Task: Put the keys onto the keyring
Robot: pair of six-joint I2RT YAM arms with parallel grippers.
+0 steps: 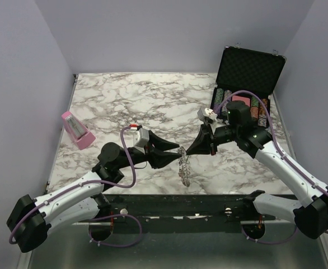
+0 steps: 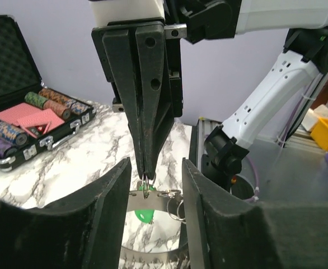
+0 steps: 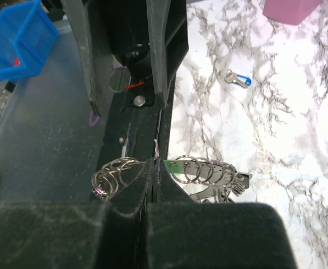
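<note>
The bumpy silver keyring (image 3: 200, 171) of small wire loops hangs over the marble table (image 1: 153, 101); right gripper (image 3: 154, 165) pinches it closed, left gripper (image 2: 153, 193) stands wide around it

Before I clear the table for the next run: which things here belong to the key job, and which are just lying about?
Belongs to the job:
- keyring, held between both grippers
- green key hanging on it
- blue key loose on the marble
- left gripper
- right gripper

Just lying about:
- poker chip case
- pink box

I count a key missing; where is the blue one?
In the right wrist view, the blue key lies alone on the marble table, upper right, below the pink box.
</note>
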